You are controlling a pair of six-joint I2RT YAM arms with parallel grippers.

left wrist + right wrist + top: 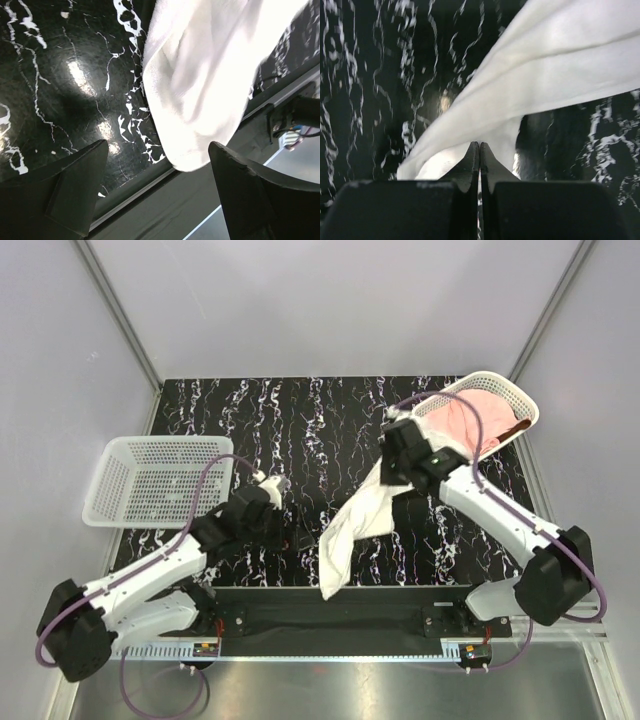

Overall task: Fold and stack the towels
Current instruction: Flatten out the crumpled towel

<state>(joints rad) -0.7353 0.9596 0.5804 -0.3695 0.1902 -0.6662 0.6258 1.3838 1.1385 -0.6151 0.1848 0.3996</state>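
The tabletop (pixel 300 430) is black with white veins, like marble. A white mesh basket (pixel 150 485) stands at its left edge and sticks out over it. A second basket (pixel 500 380) stands at the far right corner. The lower end of a white towel (pixel 350 530) reaches the near edge.

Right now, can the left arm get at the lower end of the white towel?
Probably yes. The left gripper is open, with the loose lower end of the white towel hanging just ahead of it and nothing between them. The right gripper pinches the towel higher up, clear of that path.
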